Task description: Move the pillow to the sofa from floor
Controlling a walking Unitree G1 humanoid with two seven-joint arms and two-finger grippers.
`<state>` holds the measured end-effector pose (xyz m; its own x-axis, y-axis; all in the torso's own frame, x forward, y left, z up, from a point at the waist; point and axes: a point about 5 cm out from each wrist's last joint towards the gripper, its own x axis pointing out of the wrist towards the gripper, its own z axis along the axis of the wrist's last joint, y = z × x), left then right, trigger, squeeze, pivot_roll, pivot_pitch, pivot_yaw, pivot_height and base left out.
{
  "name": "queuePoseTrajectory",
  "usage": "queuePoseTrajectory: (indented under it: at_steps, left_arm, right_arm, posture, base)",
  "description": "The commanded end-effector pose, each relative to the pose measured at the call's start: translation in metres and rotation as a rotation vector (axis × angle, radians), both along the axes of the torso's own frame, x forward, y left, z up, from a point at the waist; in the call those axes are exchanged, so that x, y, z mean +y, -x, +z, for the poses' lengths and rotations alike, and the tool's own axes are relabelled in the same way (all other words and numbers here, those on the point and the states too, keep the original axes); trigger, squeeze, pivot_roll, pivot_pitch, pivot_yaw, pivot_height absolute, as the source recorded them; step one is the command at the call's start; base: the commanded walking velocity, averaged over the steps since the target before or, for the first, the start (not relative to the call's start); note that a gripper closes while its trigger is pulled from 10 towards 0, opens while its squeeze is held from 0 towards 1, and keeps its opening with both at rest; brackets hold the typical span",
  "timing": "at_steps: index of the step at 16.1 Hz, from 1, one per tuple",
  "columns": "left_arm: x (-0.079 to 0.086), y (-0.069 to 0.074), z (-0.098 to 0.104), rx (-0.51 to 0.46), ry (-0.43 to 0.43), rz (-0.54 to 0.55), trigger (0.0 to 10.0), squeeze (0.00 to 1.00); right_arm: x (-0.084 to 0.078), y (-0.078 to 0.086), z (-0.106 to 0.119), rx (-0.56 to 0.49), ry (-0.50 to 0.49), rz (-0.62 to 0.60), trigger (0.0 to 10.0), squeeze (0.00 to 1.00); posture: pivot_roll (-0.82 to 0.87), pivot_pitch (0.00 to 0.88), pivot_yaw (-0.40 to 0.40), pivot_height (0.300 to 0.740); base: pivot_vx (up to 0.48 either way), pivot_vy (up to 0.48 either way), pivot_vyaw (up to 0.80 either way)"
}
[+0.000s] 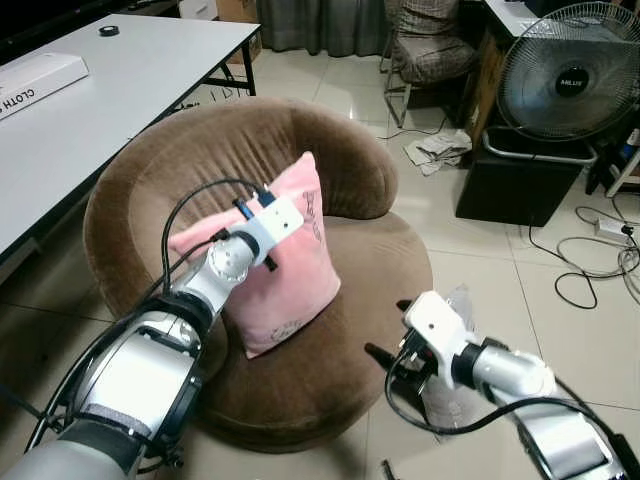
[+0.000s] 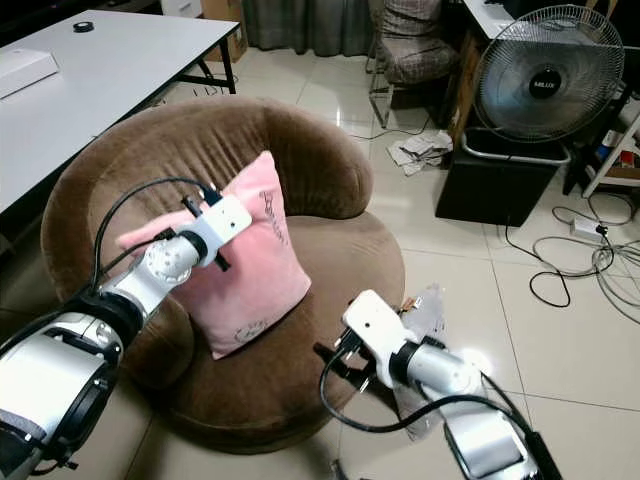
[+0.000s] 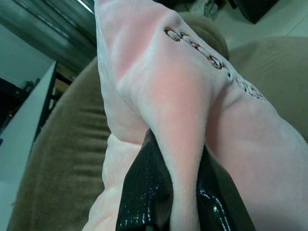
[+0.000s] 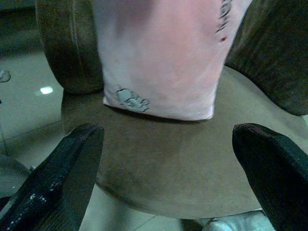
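The pink pillow (image 1: 290, 270) stands on the seat of the round brown sofa (image 1: 340, 170), leaning back toward its curved backrest, one corner pointing up and its lower edge resting on the cushion. Dark lettering runs along its upper right edge, and a small printed figure sits near the bottom corner.

The left gripper (image 3: 175, 192) is clamped on the pillow: in the left wrist view both black fingers (image 3: 139, 192) pinch a fold of the pink plush between them. From the head views, the left arm reaches across the sofa's armrest, its white wrist pressed against the pillow's upper left side, black cable looping above it.

The right gripper (image 4: 168, 159) hovers low just beyond the sofa's front edge, above the tiled floor (image 1: 480, 240). Its two fingers are spread wide apart with nothing between them, pointing at the pillow's bottom edge and the seat in front of it.

To the left stands a white surface (image 1: 120, 90) carrying a long white box (image 1: 35, 82) and a small dark roll (image 1: 109, 30). Behind the sofa are a chair with a checked cushion (image 1: 430, 45), crumpled paper (image 1: 437, 152) on the floor, and a fan (image 1: 570, 70) on a black box (image 1: 515, 185), with cables (image 1: 590, 260) trailing over the tiles.
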<state>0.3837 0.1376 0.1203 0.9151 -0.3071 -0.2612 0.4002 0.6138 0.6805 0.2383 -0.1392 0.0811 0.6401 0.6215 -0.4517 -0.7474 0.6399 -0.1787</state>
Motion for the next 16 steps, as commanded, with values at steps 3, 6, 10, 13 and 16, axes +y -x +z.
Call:
queuePoseTrajectory:
  at_steps: [3,6,10,13,16]
  left_arm:
    - [-0.005,0.004,-0.007,0.055,-0.014,-0.054,10.0,0.0]
    - [-0.009,0.009,-0.016,0.087,-0.035,-0.09,10.0,0.0]
    - [-0.031,0.006,0.002,0.185,0.154,-0.27,10.0,0.0]
    - [-0.034,0.006,0.004,0.189,0.148,-0.278,10.0,0.0]
    - [-0.032,0.011,-0.013,0.23,0.04,-0.242,10.0,0.0]
  right_arm:
    - [0.004,0.002,0.002,-0.002,0.006,0.007,10.0,0.0]
    - [0.004,0.005,0.001,0.003,0.009,0.009,10.0,0.0]
    - [0.0,0.006,0.004,0.003,0.018,0.006,10.0,0.0]
    - [-0.001,0.007,0.004,0.008,0.019,0.011,10.0,0.0]
    - [0.0,0.01,0.004,0.015,0.024,0.023,10.0,0.0]
  posture:
    - [-0.18,0.0,0.064,0.74]
    - [-0.18,0.0,0.06,0.74]
    - [-0.19,0.0,0.06,0.74]
    - [-0.19,0.0,0.06,0.74]
    - [-0.21,0.0,0.065,0.74]
  base:
    - [0.0,0.0,0.0]
    - [0.0,0.0,0.0]
    - [0.0,0.0,0.0]
    - [0.0,0.0,0.0]
    - [0.0,0.0,0.0]
